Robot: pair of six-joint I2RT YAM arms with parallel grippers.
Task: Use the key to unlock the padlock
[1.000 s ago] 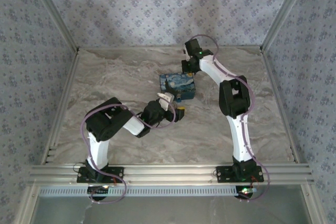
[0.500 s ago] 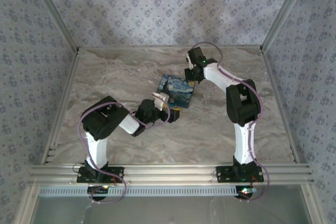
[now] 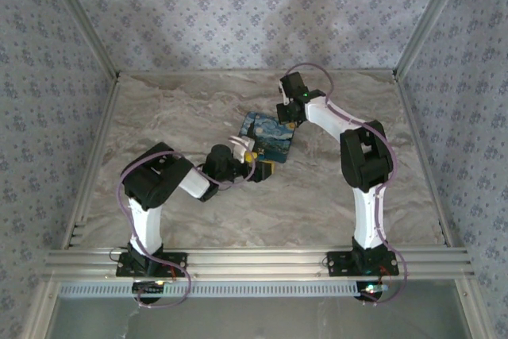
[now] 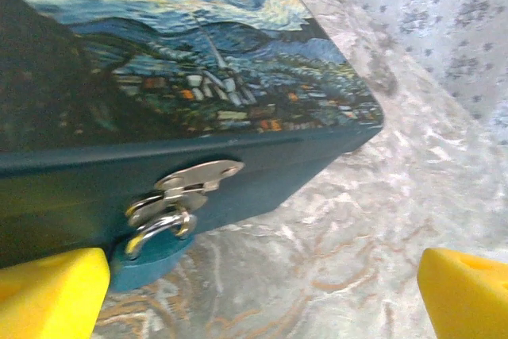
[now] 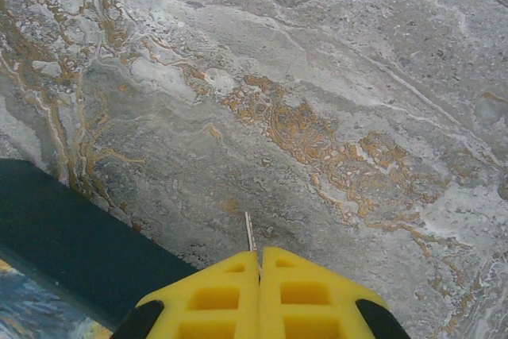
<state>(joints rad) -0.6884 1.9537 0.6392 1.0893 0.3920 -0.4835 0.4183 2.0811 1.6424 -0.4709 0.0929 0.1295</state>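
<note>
Up close, the left wrist camera finds the padlock [image 4: 149, 253] hanging from the box [image 4: 198, 77] latch, between the widely spread left end effector [image 4: 262, 291] tips. The right wrist camera has the right end effector [image 5: 259, 275] pinched on the key [image 5: 249, 234], above the table [image 5: 317, 77].

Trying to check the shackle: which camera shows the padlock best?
Left wrist view: the padlock hangs close up from the box's silver hasp, shackle and teal body clear. In the top view it is too small to make out by the left gripper. The right wrist view faces the box edge and table.
</note>
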